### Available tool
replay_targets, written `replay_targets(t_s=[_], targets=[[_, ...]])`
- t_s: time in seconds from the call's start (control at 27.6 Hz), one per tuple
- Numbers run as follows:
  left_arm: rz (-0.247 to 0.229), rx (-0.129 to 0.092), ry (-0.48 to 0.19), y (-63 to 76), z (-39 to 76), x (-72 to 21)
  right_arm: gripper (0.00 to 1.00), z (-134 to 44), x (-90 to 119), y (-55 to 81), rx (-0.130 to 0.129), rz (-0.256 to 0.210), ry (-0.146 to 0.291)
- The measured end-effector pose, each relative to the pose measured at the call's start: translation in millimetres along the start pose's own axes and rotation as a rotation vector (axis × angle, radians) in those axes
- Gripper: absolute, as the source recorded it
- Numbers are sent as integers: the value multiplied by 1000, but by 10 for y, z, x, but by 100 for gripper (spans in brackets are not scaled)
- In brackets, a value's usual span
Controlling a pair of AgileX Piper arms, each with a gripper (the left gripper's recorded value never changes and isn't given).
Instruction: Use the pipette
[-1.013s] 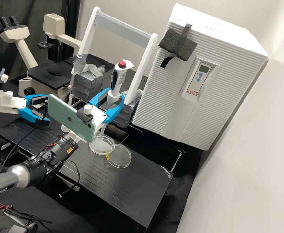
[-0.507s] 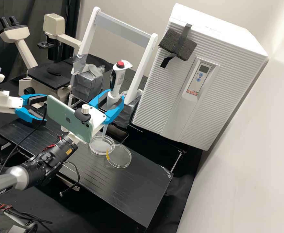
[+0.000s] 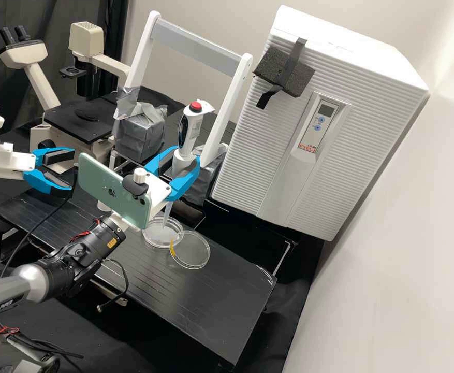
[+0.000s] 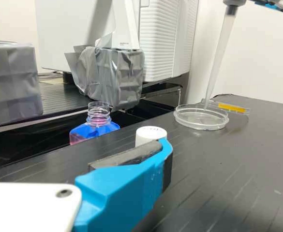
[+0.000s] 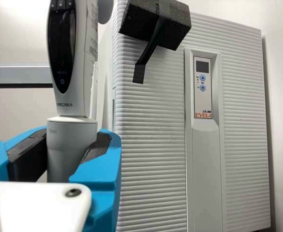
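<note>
A white-and-grey pipette (image 3: 189, 129) with a red button stands upright with my right gripper (image 3: 177, 167) shut on its lower body; the right wrist view shows the barrel (image 5: 68, 53) between the blue fingers (image 5: 100, 169). Its clear tip (image 4: 218, 53) points down into an open petri dish (image 3: 162, 231) (image 4: 201, 117) on the black platform. The dish lid (image 3: 190, 249), marked with yellow tape, lies touching it. My left gripper (image 3: 69, 171) is open over the platform's left end. Beyond its finger (image 4: 126, 188) are a white cap (image 4: 151, 135) and an uncapped bottle of pink liquid (image 4: 96, 124).
A tall white ribbed machine (image 3: 320, 119) stands to the right of the dish. A white frame (image 3: 195, 49), a grey taped block (image 3: 138, 129) and a microscope (image 3: 45, 98) line the back. The platform (image 3: 211, 300) stretches toward the front right. A green phone (image 3: 114, 190) rides on the right wrist.
The right gripper has shifted slightly, leaving the pipette a little lower. The left gripper has drifted a little to the left and up.
</note>
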Motion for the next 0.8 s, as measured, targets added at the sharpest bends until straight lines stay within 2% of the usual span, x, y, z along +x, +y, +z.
replay_targets(t_s=[0.18,0.29,0.43,0.54,0.58,0.65,0.8], targets=[[1,1,0,4,2,-1,0,-2,0,-2,1,-1,1],[15,9,-4,45,15,-2,0,-42,28,-3,10,-3,16],[58,31,-6,178,12,4,0,-203,205,-30,41,-13,75],[105,58,-4,328,7,1,0,-347,400,-73,60,-34,116],[115,62,-4,359,4,4,0,-382,451,-81,60,-40,127],[148,80,-1,468,-10,3,0,-464,603,-128,49,-80,146],[202,87,8,651,-58,7,0,-624,908,-199,24,-144,182]])
